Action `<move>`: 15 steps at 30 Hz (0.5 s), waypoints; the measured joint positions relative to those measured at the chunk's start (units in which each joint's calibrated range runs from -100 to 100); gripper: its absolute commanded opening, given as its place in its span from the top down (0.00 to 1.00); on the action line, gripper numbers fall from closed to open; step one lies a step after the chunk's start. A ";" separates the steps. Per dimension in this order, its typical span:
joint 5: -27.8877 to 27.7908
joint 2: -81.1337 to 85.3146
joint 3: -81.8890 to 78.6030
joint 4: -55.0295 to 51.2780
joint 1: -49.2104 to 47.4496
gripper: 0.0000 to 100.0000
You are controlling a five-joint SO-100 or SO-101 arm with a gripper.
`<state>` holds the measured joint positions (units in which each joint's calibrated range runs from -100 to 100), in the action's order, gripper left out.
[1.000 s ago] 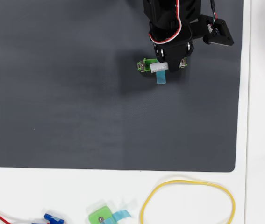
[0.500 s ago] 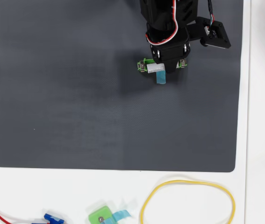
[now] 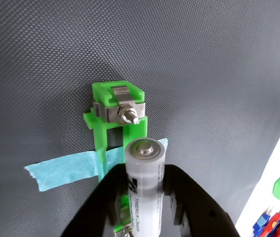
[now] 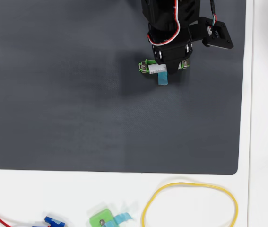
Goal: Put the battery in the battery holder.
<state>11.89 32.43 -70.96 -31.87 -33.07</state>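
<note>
In the wrist view the black two-finger jaws (image 3: pixel 144 197) are closed on the small white cylindrical battery (image 3: pixel 144 192), one black finger (image 3: pixel 105 197) pressed against each side. The cell lies lengthwise over the narrow bright-green plastic battery holder (image 3: pixel 111 111), its metal end cap facing the holder's far contact, a bent metal clip with a screw (image 3: pixel 122 111). The battery looks slightly raised above the slot at that end, so I judge it not yet fully seated. A light-blue tape strip (image 3: pixel 65 168) crosses under the frame onto the dark grey mat (image 3: pixel 219 74). The slot ahead of the cell shows only mat.

In the overhead view the arm is at about the same height and place as a second ago, and over the last half second it has hardly moved; the white cell (image 4: pixel 156 69) now is held above the green frame (image 4: pixel 145 65) under the jaws (image 4: pixel 164 68). That suggests the cell is still being lined up, pressing-in and release remaining. On the white table (image 4: pixel 266 142) near the bottom edge lie a yellow loop of cord (image 4: pixel 190 185) and a smaller squarish green piece (image 4: pixel 100 219), both well apart from the work.
</note>
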 measured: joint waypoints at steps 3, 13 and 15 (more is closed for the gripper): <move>0.00 0.17 -1.45 0.00 0.00 1.00; 0.00 7.39 -4.08 0.00 0.45 1.00; 0.00 6.88 -4.08 0.00 0.45 1.00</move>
<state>11.89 39.30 -75.05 -31.87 -32.62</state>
